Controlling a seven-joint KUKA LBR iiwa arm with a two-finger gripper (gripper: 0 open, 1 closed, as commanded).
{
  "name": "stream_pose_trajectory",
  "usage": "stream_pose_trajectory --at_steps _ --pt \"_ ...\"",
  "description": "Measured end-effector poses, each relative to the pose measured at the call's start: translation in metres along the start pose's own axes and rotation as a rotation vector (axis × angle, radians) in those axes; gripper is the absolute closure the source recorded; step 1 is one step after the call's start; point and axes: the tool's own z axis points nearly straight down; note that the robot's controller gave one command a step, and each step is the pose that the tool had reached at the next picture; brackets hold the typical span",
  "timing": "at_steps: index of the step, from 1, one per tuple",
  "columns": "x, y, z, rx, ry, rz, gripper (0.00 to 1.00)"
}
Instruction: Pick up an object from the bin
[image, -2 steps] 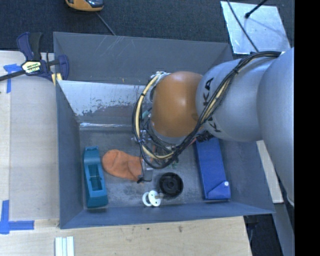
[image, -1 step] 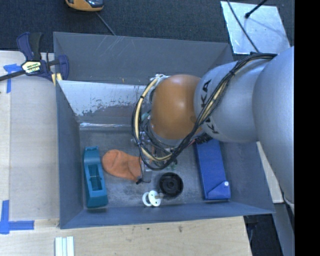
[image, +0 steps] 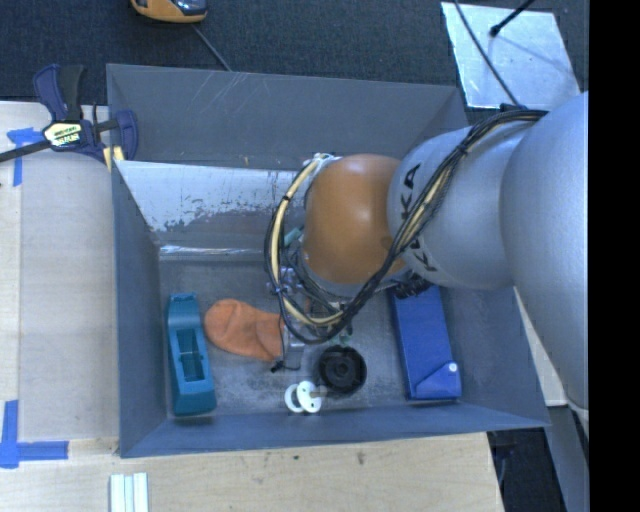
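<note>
Gripper (image: 291, 352) low at lower centre | beside orange pouch (image: 240, 328), black disc (image: 342, 370) | grip state cannot be told

Silver-grey rounded arm (image: 520, 200), black lettering (image: 410, 195), orange dome cover (image: 345, 215) at wrist, yellow and black cables (image: 278, 225)

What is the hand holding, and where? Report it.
Cannot be told: the hand sits low at the right edge of the orange cloth, beside the black disc.

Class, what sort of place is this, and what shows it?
Probably a robotics lab test rig: a robot arm reaches into a grey metal bin of loose things, like a blue box.
</note>
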Motion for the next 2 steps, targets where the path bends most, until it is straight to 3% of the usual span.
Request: stream_pose_trajectory --at_steps 1,2 --pt "-0.013 0.022 -0.021 -0.001 -0.005 0.092 0.00" --pt "0.022 0.012 0.035 -0.001 -0.005 -0.144 1.00"
